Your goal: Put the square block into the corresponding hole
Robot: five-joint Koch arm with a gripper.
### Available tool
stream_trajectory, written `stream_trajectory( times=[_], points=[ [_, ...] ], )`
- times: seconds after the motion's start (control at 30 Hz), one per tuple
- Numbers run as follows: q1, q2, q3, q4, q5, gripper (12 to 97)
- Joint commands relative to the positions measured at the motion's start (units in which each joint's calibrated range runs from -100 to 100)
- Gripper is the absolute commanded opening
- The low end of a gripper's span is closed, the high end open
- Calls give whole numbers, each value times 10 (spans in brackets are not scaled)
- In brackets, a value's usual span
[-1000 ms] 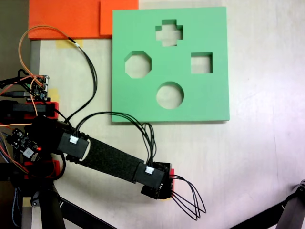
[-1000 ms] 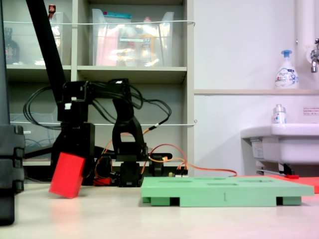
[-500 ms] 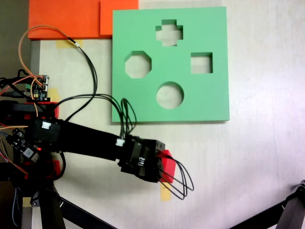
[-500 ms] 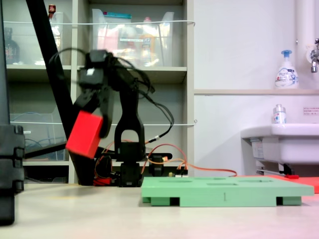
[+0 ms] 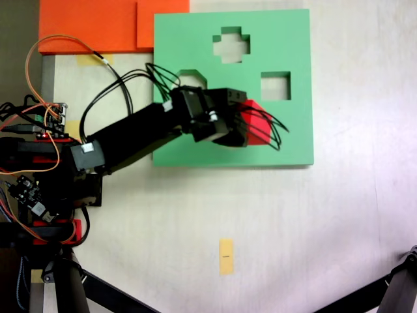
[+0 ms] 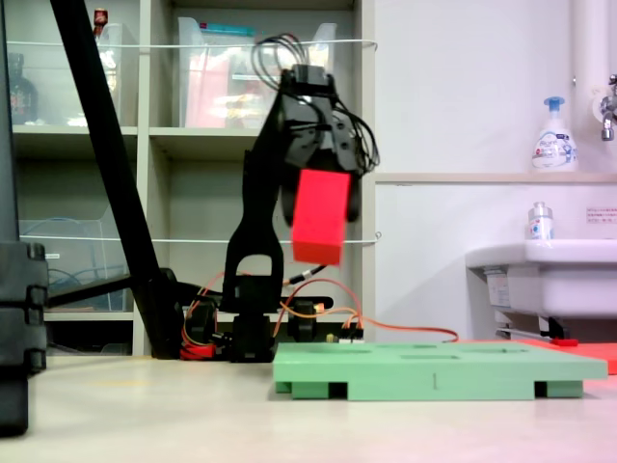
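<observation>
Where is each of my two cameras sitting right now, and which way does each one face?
Fixed view from above: looks straight down on the table; shows the green board, its square cutout, and the arm reaching from the left, the gripper holding the red block.
Fixed view at table height: looks sideways across the board's edge toward the shelves and sink; shows the arm's base, upright links and gripper.
Shared: board, arm, and the block held clear above the board.

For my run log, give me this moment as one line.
gripper: shut on red block | block: lifted above green board | square hole: empty
</observation>
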Motion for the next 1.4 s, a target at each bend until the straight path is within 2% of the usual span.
stream_trajectory(
  times=[0.0, 0.53, 0.9, 1.37],
  points=[
    [19, 33, 66, -2, 6, 219],
    [48, 206, 108, 100, 6, 225],
    [56, 258, 114, 191, 62, 248],
    [63, 308, 121, 231, 67, 248]
  ],
)
